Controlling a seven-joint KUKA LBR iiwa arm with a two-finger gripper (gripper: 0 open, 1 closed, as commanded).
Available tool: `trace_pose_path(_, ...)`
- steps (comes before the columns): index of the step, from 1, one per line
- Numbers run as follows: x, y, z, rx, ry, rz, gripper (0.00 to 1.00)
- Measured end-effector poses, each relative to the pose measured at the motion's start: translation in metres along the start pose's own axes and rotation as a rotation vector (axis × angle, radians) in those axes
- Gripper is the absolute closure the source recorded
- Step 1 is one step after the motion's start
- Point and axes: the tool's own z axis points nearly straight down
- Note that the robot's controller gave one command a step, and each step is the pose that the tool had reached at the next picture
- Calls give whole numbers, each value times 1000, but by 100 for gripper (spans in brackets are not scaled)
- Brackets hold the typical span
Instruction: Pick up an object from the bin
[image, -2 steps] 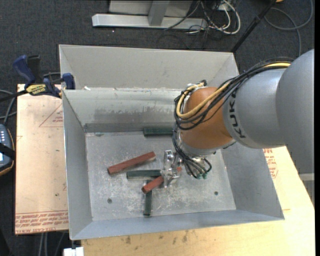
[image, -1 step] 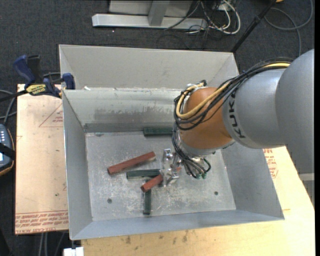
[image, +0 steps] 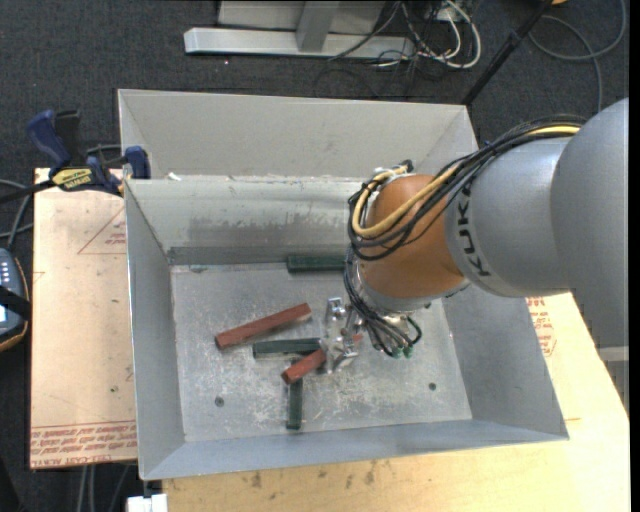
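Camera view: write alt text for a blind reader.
The arm's gripper sits low in the grey bin, at the right end of a short red stick. A longer red stick and three dark green sticks lie nearby.

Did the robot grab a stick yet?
Not yet, it seems. Done: the gripper is down in the bin, at the right end of the short red stick. In hand: whether it grips that stick, I cannot tell. Left: the stick lies on the bin floor beside a dark green stick, so lifting it out remains.
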Motion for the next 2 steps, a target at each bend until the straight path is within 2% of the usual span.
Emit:
trace_pose_path(1, 10, 2, 10, -7, 2, -1, 100)
trace_pose_path(2, 10, 2, 10, -7, 2, -1, 100)
